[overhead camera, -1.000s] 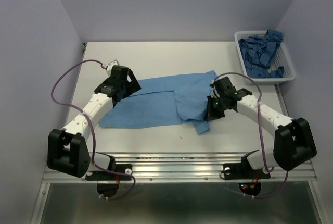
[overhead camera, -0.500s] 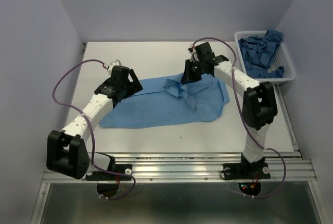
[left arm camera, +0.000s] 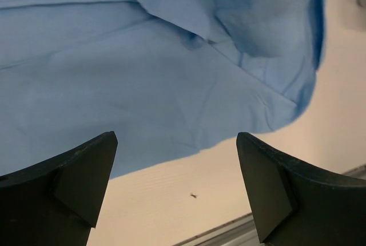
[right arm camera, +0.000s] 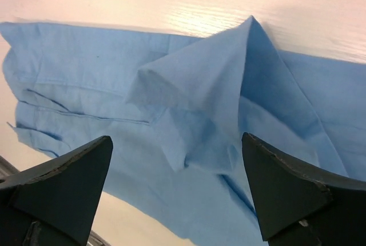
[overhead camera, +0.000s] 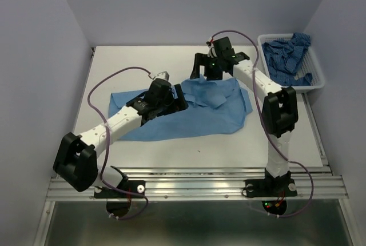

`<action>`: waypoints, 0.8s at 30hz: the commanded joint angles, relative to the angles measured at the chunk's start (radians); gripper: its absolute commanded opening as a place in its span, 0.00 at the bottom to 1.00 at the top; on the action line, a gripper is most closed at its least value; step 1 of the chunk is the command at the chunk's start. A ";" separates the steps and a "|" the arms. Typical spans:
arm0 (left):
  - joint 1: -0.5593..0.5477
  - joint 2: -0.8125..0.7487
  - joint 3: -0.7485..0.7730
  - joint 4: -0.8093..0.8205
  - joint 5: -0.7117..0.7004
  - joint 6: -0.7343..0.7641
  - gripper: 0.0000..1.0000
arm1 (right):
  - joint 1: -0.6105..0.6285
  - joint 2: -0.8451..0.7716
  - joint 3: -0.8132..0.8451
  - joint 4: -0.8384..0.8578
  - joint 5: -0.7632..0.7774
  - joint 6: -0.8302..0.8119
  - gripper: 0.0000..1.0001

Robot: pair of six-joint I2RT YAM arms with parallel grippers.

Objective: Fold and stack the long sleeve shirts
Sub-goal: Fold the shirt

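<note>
Claws first: right claw [overhead camera: 205,70] had its jaws spread wide and gripped nothing. It hung over the far edge of the plain light sky-blue long sleeve shirt [overhead camera: 194,117], a little way left of the white plastic mesh basket [overhead camera: 264,57]. Left claw [overhead camera: 176,97] was also apart and empty, hovering well above the same shirt but farther from the basket.

Sky-blue shirt lay spread on the white tabletop [overhead camera: 143,63], well left of the basket. Its basket-side part was doubled over, with a tented flap of cloth [right arm camera: 189,97] standing up. In the right wrist view that flap sat right between the open fingers, so the claw [right arm camera: 176,143] was probably lined up to pinch or flatten it.

Left wrist view showed flat cloth [left arm camera: 143,68] and the shirt's near edge between its fingers, likely ready for the next fold grab.

Darker blue patterned shirt [overhead camera: 289,54] sat bunched inside the basket, not yet folded. Nothing stacked; task looked early.
</note>
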 commanded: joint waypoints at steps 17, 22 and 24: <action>-0.333 0.903 1.181 -0.394 -0.282 0.211 0.99 | -0.502 -0.553 -0.475 0.083 0.188 0.059 1.00; -0.330 0.960 1.201 -0.387 -0.311 0.433 0.99 | -0.502 -0.559 -0.481 0.086 0.148 0.053 1.00; -0.330 0.969 1.198 -0.379 -0.330 0.465 0.99 | -0.502 -0.561 -0.488 0.087 0.149 0.051 1.00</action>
